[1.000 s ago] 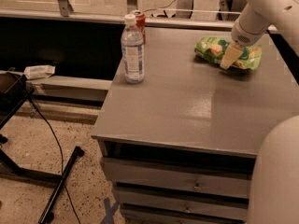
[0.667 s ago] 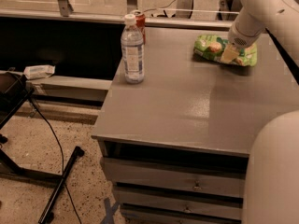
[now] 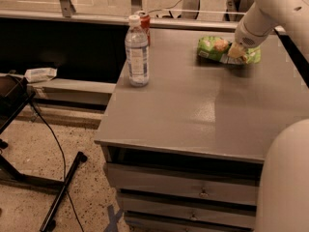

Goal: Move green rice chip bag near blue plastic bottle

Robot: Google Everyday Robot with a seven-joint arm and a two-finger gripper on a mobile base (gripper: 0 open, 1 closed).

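The green rice chip bag (image 3: pixel 215 48) lies flat at the far right of the grey table top (image 3: pixel 203 105). My gripper (image 3: pixel 235 52) comes in from the upper right on the white arm and is down on the right half of the bag, hiding part of it. The blue plastic bottle (image 3: pixel 137 52), clear with a white cap and a pale label, stands upright near the table's far left edge, well to the left of the bag.
A red can (image 3: pixel 143 22) stands just behind the bottle. The table has drawers (image 3: pixel 193 190) below its front edge. A black stand and cable (image 3: pixel 53 178) are on the floor at the left. A white robot part (image 3: pixel 285 182) fills the lower right corner.
My gripper has shifted a little toward the far side and sits lower on the bag. The bag and the bottle have stayed about where they were.
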